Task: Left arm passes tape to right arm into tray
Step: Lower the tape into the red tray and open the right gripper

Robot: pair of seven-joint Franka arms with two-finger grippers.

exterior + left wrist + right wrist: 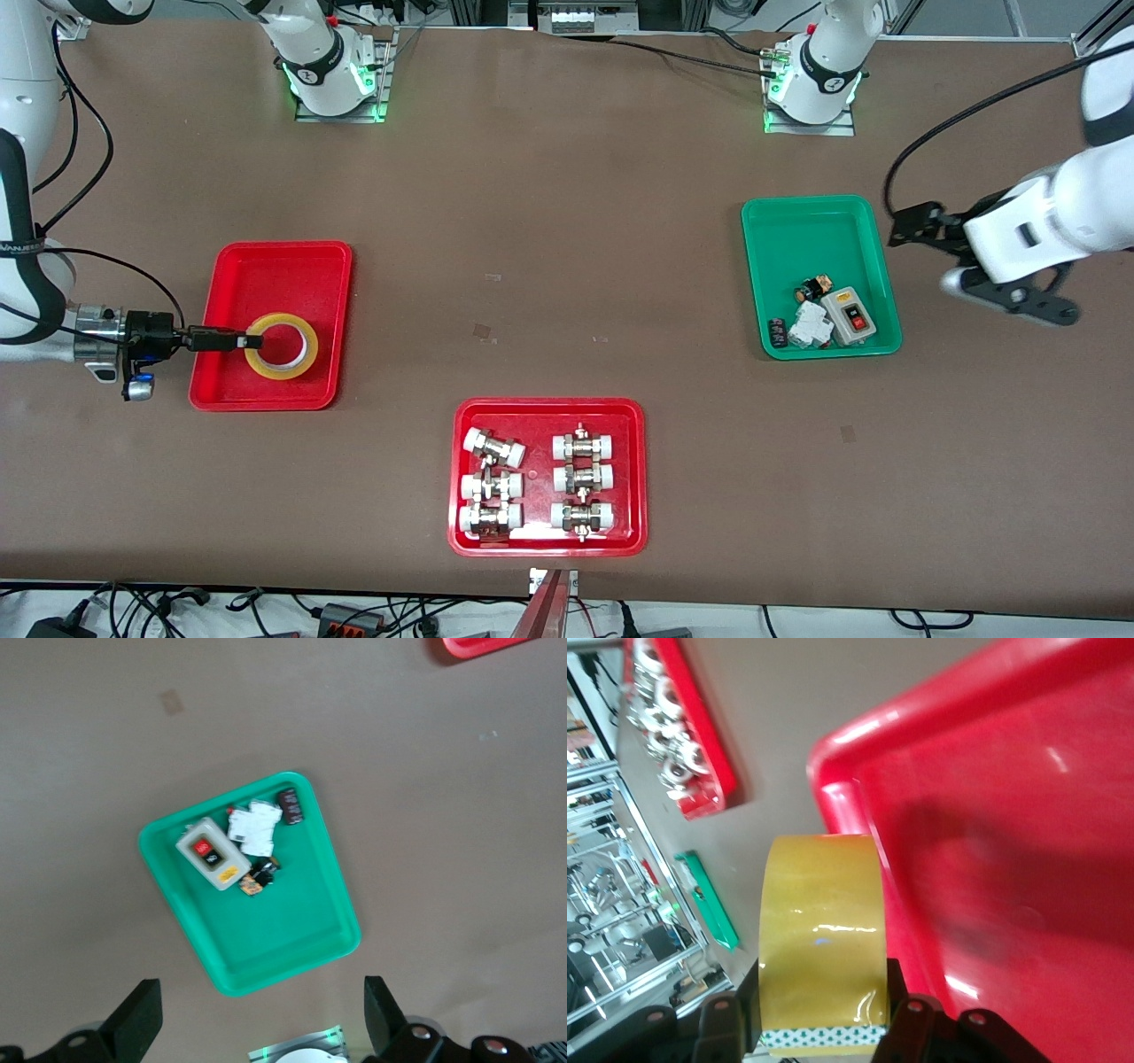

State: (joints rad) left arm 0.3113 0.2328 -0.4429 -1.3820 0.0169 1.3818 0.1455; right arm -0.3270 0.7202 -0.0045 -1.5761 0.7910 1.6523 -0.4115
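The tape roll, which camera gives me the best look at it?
The front view: the whole ring of the tape shows there, over the plain red tray, pinched at its wall by the right gripper. The right wrist view shows only its yellowish outer band, up close. The left wrist view does not show it.

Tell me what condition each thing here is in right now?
Tape: gripped by its rim, over the plain red tray.
Plain red tray: on the table; whether the tape touches it, I cannot tell.
Right end effector: shut on the tape.
Left end effector: open, holding nothing, above the green tray.
Green tray: holds a switch box and small parts.
Fittings tray: holds six pipe fittings.
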